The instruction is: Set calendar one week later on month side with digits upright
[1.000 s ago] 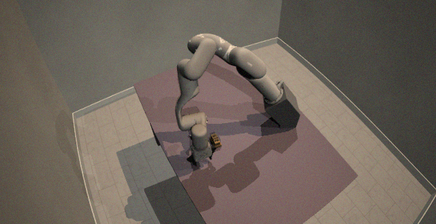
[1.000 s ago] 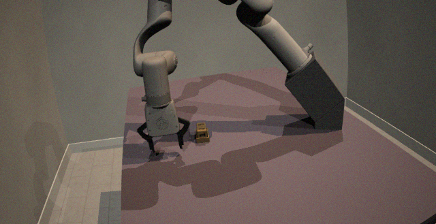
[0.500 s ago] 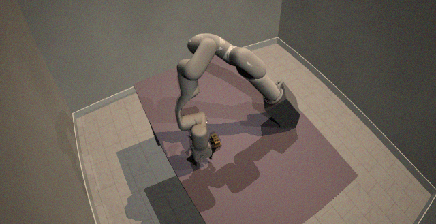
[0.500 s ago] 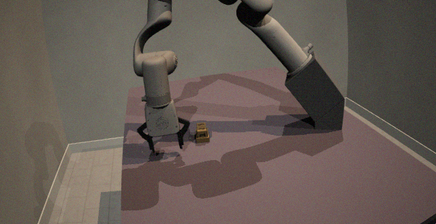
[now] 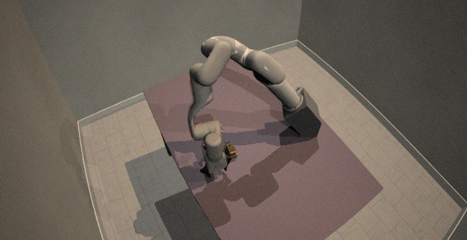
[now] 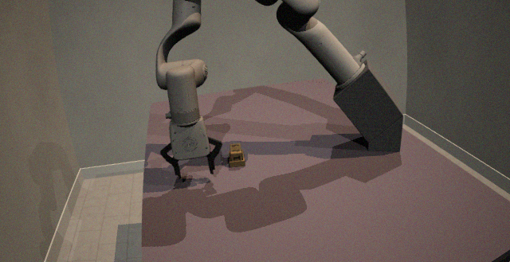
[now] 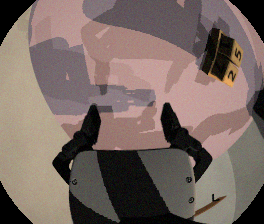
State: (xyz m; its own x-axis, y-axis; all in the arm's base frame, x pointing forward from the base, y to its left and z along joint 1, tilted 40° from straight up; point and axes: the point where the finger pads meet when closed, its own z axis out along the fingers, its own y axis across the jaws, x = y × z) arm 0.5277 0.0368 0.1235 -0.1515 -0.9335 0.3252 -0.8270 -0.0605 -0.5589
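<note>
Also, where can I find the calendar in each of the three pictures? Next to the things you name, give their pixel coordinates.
Top: just below center, right beside the hand (image 5: 216, 176) (image 6: 196, 176) (image 7: 131, 112).
Exterior: slightly left of center, right of the hand.
Wrist: upper right, showing 2 and 5.
Shared landmark: the hand, near the calendar (image 5: 230, 151) (image 6: 237, 158) (image 7: 224, 57).

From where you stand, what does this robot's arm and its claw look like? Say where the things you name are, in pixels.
The arm (image 5: 268, 66) (image 6: 327, 47) is pale grey-beige, built of smooth, rounded tubes with bulging joints. The claw (image 5: 216, 175) (image 6: 196, 177) (image 7: 130, 111) has a boxy grey body with small screws and a round marking, and two black, angular, jointed fingers.
</note>
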